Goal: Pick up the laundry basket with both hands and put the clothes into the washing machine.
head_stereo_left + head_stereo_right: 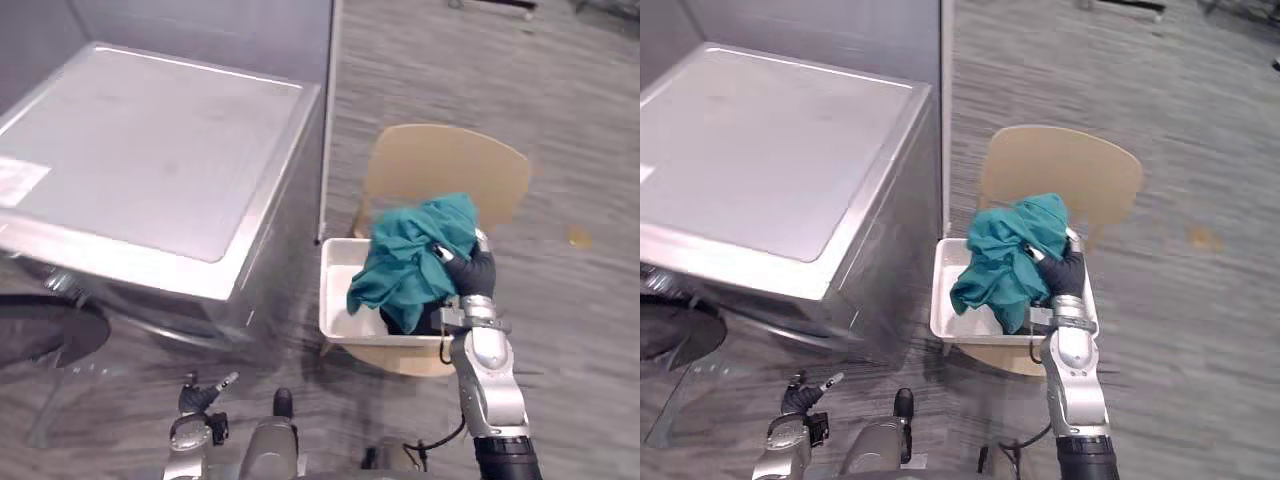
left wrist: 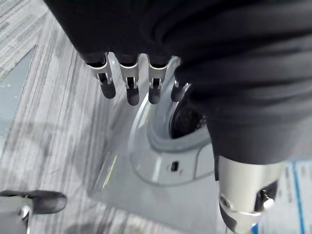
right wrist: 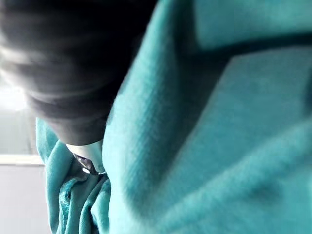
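Teal garment [image 1: 410, 262] hangs bunched from the right robot hand [image 1: 468, 272], whose fingers [image 3: 88, 155] curl into the cloth and pinch it. The garment's lower folds drape into the white laundry basket [image 1: 335, 290] directly beneath that hand. The basket sits on the seat of a pale wooden chair [image 1: 450, 165], whose backrest rises just beyond the hand. Well to the left of the right robot hand stands the silver washing machine [image 1: 140, 150]. The left robot hand [image 1: 198, 398] hangs low in front of the machine, apart from it, its fingers [image 2: 127, 87] straight, loosely spread and holding nothing. Past them, the left wrist view shows the machine's front with its round dark drum opening [image 2: 187, 119]. Grey plank floor [image 1: 560, 110] lies beneath everything.
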Controlling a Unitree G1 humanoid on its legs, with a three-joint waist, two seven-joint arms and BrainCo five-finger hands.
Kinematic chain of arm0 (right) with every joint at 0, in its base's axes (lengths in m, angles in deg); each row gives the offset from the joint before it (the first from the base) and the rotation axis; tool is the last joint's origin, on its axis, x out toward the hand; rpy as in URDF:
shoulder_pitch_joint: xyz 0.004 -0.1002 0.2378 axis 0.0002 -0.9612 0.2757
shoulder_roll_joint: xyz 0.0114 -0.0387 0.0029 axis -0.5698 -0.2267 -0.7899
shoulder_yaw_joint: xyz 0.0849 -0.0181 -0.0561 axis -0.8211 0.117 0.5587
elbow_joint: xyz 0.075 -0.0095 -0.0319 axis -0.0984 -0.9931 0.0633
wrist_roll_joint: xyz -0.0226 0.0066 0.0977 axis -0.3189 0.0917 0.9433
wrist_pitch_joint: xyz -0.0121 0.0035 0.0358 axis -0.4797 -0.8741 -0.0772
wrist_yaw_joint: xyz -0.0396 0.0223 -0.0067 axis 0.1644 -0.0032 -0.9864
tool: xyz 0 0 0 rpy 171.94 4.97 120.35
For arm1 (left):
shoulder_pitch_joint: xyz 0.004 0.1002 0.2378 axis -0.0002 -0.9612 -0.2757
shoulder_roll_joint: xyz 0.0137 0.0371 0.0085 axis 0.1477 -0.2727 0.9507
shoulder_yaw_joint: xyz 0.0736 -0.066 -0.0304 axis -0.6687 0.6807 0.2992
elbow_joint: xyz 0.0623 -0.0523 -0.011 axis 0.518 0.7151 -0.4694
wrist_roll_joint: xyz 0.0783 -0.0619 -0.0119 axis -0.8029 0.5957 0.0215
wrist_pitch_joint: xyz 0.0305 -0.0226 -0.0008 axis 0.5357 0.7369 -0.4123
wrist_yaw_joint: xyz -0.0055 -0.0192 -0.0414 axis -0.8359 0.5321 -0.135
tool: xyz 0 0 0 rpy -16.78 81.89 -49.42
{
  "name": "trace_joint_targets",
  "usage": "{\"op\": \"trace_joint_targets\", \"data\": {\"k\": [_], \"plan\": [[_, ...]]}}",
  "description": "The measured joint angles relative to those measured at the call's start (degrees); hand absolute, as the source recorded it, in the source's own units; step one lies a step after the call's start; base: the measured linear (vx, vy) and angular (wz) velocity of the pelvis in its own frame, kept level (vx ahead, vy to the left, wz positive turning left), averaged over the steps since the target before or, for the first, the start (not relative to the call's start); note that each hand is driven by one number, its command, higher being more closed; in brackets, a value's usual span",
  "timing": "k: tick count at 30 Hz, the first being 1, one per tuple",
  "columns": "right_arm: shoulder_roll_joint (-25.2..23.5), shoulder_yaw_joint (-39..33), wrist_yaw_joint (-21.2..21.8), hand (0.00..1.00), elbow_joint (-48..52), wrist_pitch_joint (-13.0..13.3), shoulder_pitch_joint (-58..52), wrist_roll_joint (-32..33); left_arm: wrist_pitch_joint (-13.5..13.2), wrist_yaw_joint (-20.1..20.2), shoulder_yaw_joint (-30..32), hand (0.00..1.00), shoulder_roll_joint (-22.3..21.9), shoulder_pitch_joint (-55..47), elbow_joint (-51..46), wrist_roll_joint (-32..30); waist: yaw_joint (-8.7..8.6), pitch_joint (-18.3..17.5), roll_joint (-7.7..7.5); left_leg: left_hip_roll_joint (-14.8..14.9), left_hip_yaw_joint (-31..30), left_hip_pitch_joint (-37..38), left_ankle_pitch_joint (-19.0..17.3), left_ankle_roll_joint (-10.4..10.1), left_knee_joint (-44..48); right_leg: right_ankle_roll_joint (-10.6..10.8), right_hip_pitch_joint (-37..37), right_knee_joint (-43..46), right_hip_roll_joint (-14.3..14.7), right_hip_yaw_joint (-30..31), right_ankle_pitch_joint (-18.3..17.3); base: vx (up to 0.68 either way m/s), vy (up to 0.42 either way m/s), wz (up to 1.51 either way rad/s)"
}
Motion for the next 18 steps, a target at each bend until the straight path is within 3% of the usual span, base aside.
{"op": "trace_joint_targets", "data": {"k": [1,2,3,4,5,7,8,10,13,14,15,16,18], "plan": [[0.33,0.05,-0.03,1.0,0.03,0.17,0.39,0.02,-0.04,-0.03,-0.89,0.0,-0.84,-0.41,-1.75,0.56,0.14,0.16,0.95,0.13,-0.88,-0.86,1.39,-0.34,-0.89,-1.03,-0.11,-1.22,0.52,-0.95,-0.75,-0.37,-0.195,0.64],[1.58,0.08,-0.07,1.0,-0.28,0.15,0.45,0.01,-0.09,0.01,-2.55,0.0,-2.6,-1.16,-4.44,1.33,-0.21,0.21,3.73,0.35,-3.36,-1.39,4.29,-0.62,-4.09,-1.84,-0.51,-1.88,2.19,-3.15,-1.08,-0.27,-0.132,0.66],[2.32,0.09,-0.09,1.0,-0.76,0.02,0.37,-0.01,-0.09,0.11,-3.71,0.0,-3.33,-1.5,-5.79,1.94,-0.63,0.19,4.98,0.67,-4.12,-1.07,4.44,-0.38,-6.61,-2.6,-0.54,-1.85,2.79,-4.97,-0.63,-0.27,-0.136,1.14],[3.0,-0.14,-0.09,1.0,-2.1,-0.34,0.36,-0.05,-0.07,0.29,-6.03,0.0,-3.66,-1.96,-8.51,2.39,-1.62,0.36,5.44,1.32,-1.69,0.4,2.59,0.84,-10.06,-4.07,-0.25,-2.66,1.61,-8.5,0.3,-0.29,-0.073,1.25],[3.3,-0.31,-0.03,1.0,-2.47,-0.54,0.39,-0.14,-0.16,0.51,-7.8,0.0,-3.62,-1.98,-10.93,2.35,-2.03,0.72,4.79,1.05,0.72,0.5,1.3,2.12,-8.8,-4.77,0.04,-2.98,0.36,-10.77,0.71,-0.36,-0.099,1.36],[3.93,0.51,0.26,1.0,-2.46,-0.56,1.47,-0.29,-1.79,0.69,-10.91,0.0,-2.73,-2.62,-18.26,2.29,-2.99,0.23,3.71,0.11,3.65,0.97,1.02,2.17,0.73,-5.79,-0.36,-4.74,-2.1,-14.35,3.48,-0.35,-0.128,1.05],[4.01,1.04,0.51,1.0,-2.55,-0.53,1.94,-0.31,-2.53,0.84,-11.59,0.0,-2.23,-2.64,-19.73,2.27,-3.14,0.0,4.0,0.34,3.98,1.68,0.88,2.35,3.03,-6.07,-0.35,-5.99,-2.13,-15.21,4.59,-0.27,-0.07,0.71],[5.64,3.87,2.57,1.0,-7.05,-0.34,5.74,-0.24,-4.74,1.97,-14.81,0.0,0.52,0.05,-22.05,1.49,-3.32,-0.97,4.86,2.03,6.41,7.65,-4.6,1.82,7.76,-6.37,0.33,-11.93,-1.84,-17.62,9.55,-0.22,0.017,0.54],[7.88,6.38,4.85,1.0,-12.33,-0.43,10.17,0.2,-6.3,3.28,-21.09,0.0,3.96,5.86,-22.06,-2.0,-4.67,-2.55,5.71,2.61,7.41,16.22,-5.41,0.3,0.18,-5.66,0.44,-16.4,-1.57,-21.56,13.02,-0.16,0.063,0.82],[8.73,7.2,5.83,1.0,-13.63,-0.45,11.72,0.64,-7.03,4.37,-24.5,0.0,4.69,9.39,-22.05,-3.29,-4.71,-3.53,7.15,3.41,7.1,21.33,-3.7,-2.12,-9.51,-5.2,0.31,-17.79,-0.29,-23.68,14.22,-0.17,0.15,0.95],[8.85,7.97,6.98,1.0,-15.16,-0.47,13.34,0.84,-7.71,5.07,-27.5,0.0,5.21,12.76,-21.97,-4.66,-4.74,-4.04,7.86,4.02,6.63,23.35,-3.3,-2.77,-15.74,-4.77,0.03,-18.26,0.72,-25.82,14.85,-0.17,0.168,0.86],[8.52,8.79,7.48,1.0,-16.52,-0.5,14.33,1.47,-8.12,5.33,-28.91,0.0,5.89,14.09,-21.94,-5.38,-4.73,-4.16,7.69,4.26,6.64,23.47,-3.44,-2.96,-16.94,-4.6,-0.08,-18.3,0.95,-26.48,15.11,-0.17,0.17,0.6],[6.85,13.77,10.14,1.0,-20.31,-1.35,16.65,3.87,-8.86,5.38,-33.4,0.0,9.4,16.07,-20.99,-9.68,-4.37,-5.13,5.36,3.73,5.92,22.98,-3.51,-3.11,-17.42,-3.81,-0.11,-18.77,0.09,-26.9,16.62,-0.13,0.136,0.3]]}}
